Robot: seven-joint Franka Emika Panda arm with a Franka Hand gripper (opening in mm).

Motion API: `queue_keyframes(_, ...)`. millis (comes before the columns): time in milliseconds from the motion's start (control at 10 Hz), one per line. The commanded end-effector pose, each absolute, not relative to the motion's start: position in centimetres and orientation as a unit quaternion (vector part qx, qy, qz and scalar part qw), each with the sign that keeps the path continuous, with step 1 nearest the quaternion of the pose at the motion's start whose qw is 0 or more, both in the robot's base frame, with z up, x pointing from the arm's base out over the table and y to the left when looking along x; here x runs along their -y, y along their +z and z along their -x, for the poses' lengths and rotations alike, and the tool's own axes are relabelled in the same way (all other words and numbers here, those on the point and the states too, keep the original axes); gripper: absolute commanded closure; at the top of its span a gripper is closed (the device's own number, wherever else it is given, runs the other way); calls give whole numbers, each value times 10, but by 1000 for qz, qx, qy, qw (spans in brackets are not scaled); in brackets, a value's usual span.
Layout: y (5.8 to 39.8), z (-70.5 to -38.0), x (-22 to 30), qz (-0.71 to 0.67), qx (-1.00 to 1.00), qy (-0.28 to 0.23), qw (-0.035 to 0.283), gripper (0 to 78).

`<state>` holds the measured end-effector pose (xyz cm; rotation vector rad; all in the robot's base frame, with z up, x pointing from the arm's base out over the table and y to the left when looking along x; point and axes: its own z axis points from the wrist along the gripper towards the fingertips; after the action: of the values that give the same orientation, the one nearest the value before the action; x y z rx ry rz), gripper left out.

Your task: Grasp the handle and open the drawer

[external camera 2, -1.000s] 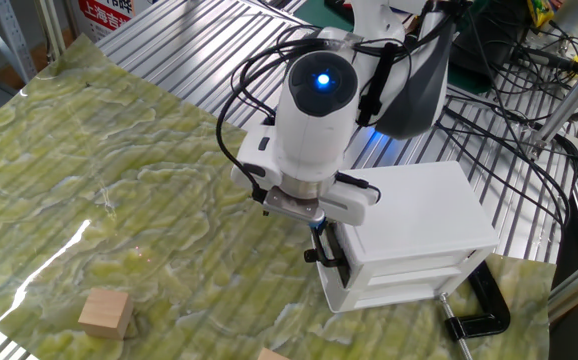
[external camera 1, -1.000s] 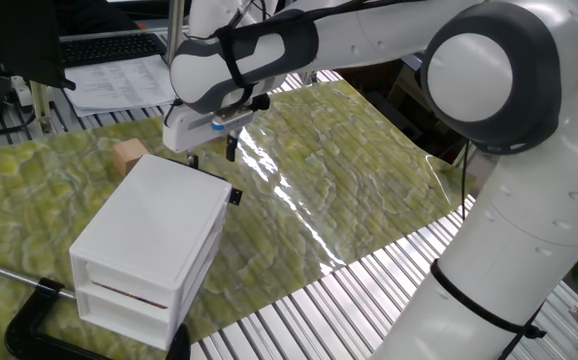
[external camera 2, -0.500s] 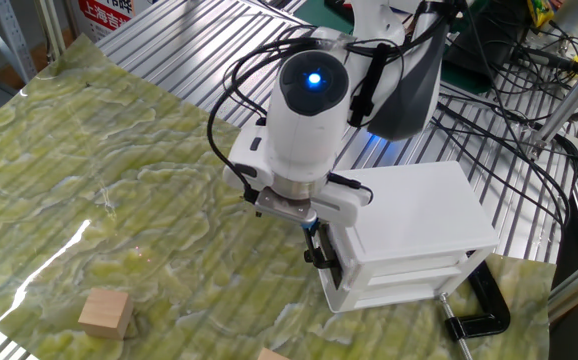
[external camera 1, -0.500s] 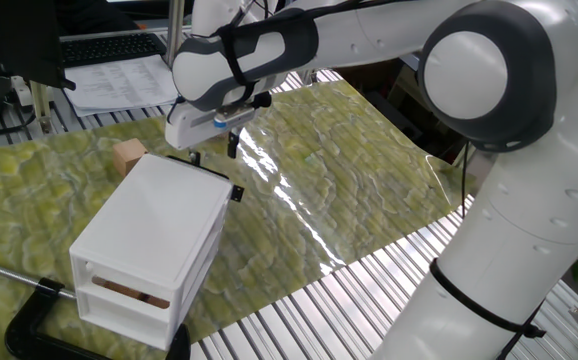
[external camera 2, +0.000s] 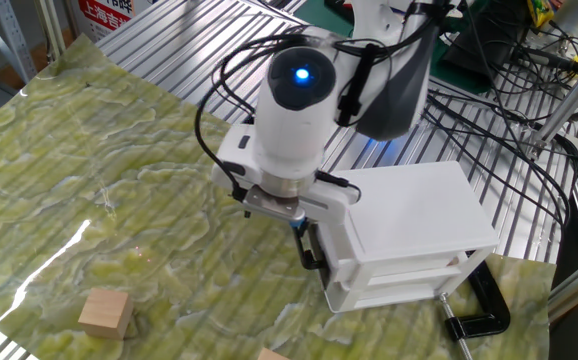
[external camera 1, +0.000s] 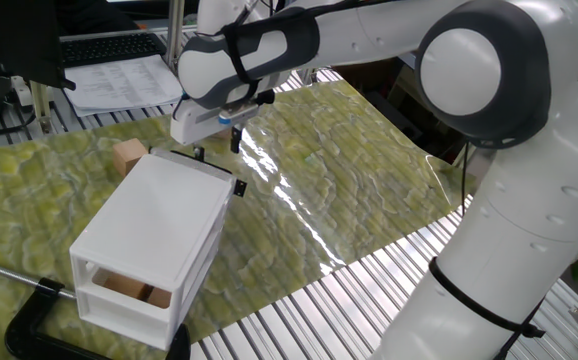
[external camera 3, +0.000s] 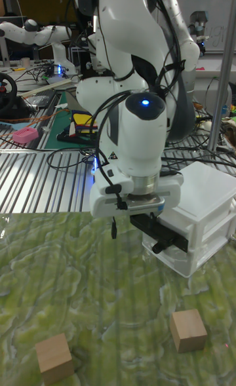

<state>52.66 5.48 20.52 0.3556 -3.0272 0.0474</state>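
Observation:
The white two-drawer cabinet [external camera 1: 159,225] [external camera 2: 409,205] [external camera 3: 206,196] stands on the green mat. Its upper drawer [external camera 2: 337,240] [external camera 3: 173,213] sticks partly out of the end that faces the arm. My gripper [external camera 2: 307,238] [external camera 3: 162,232] [external camera 1: 216,172] sits against that drawer front, its black fingers open at the handle. The fingers hide the handle itself. In one fixed view the cabinet's near end shows an open upper slot with tan shapes inside.
A black C-clamp [external camera 1: 29,320] [external camera 2: 479,310] grips the table at the cabinet's far end from the arm. Tan wooden cubes [external camera 1: 129,155] [external camera 2: 104,312] [external camera 3: 188,329] [external camera 3: 54,358] lie on the mat. Beyond the mat is ribbed metal tabletop with cables and a keyboard.
My gripper has drawn back from the cabinet with the upper drawer following it. The slot at the cabinet's other end has emptied out, and tan shapes now show there.

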Motion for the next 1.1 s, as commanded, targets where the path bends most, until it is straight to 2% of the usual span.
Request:
queue_keyframes(100,204,-538,-36,-120,992,16,38,2)
queue_keyframes(1100,216,-557,-15,-119,992,22,38,2)
